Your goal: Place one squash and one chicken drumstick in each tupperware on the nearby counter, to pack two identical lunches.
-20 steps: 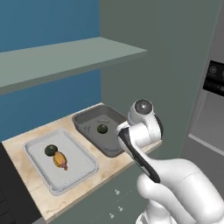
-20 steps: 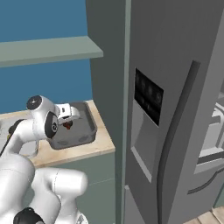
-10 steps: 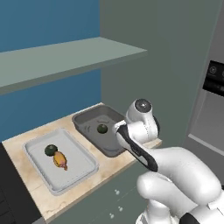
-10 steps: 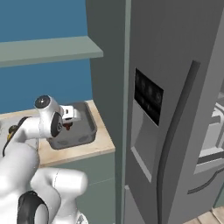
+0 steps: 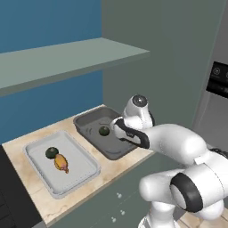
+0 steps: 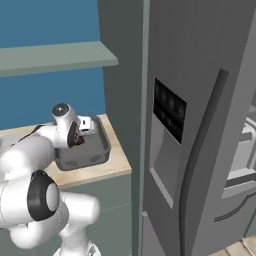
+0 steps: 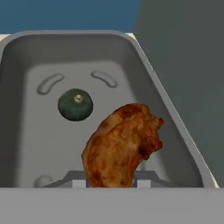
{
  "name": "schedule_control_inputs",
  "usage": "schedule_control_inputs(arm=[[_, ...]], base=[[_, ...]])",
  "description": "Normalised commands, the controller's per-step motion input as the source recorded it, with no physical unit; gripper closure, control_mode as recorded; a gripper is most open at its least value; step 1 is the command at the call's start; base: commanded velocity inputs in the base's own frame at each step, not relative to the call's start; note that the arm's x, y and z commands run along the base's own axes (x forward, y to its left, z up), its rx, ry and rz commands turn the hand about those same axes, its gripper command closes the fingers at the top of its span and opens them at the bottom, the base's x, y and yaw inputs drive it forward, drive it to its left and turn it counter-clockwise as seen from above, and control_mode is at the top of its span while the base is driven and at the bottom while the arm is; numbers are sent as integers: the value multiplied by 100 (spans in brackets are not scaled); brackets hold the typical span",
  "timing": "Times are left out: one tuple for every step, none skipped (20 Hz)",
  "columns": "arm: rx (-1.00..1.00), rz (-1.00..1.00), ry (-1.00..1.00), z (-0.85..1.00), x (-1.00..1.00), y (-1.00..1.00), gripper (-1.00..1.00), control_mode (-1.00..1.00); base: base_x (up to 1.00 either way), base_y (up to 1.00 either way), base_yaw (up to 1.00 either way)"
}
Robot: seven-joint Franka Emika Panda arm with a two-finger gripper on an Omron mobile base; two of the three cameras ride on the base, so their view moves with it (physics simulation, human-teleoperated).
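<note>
My gripper (image 7: 111,177) is shut on a reddish-brown chicken drumstick (image 7: 120,146), held just above the floor of the deeper dark grey tupperware (image 7: 175,122). A dark-green squash (image 7: 75,104) lies in that tupperware, beyond and left of the drumstick. From the right base view the gripper (image 6: 80,140) hangs over the dark tupperware (image 6: 95,152) with the drumstick (image 6: 78,141) in it. The shallow pale tupperware (image 5: 84,171) on the counter (image 5: 111,171) holds a second squash (image 5: 51,152) and a golden-orange drumstick (image 5: 61,163). The dark tupperware (image 5: 87,122) and its squash (image 5: 103,131) sit to its right.
A grey-green wall shelf (image 5: 67,58) overhangs the counter. A tall grey panel (image 5: 169,53) stands right behind the dark tupperware, and the fridge (image 6: 200,125) lies further right. My own arm (image 5: 164,138) reaches over the counter's front edge.
The arm's upper links have swung forward and toward the counter. The hand, still shut on the drumstick, has stayed over the dark tupperware and edged slightly toward its back.
</note>
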Motion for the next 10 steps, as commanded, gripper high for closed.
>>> schedule_control_inputs(arm=[[0, 0, 13, -21, 69, 6, 100, -100], [0, 0, 12, -28, 68, 11, 100, -100], [0, 0, 11, -35, 63, 21, 100, -100], [0, 0, 10, -39, 61, 23, 100, -100], [0, 0, 9, -42, 55, 26, 100, -100], [0, 0, 7, -46, 50, 30, 100, -100], [0, 0, 6, -51, 47, 34, 100, -100], [0, 0, 5, -54, 44, 37, 100, -100], [0, 0, 4, -56, 41, 37, 100, -100], [0, 0, 3, -51, 39, 34, 100, -100]], base=[[0, 0, 0], [0, 0, 0], [0, 0, 0], [0, 0, 0], [0, 0, 0], [0, 0, 0], [0, 0, 0], [0, 0, 0], [0, 0, 0], [0, 0, 0]])
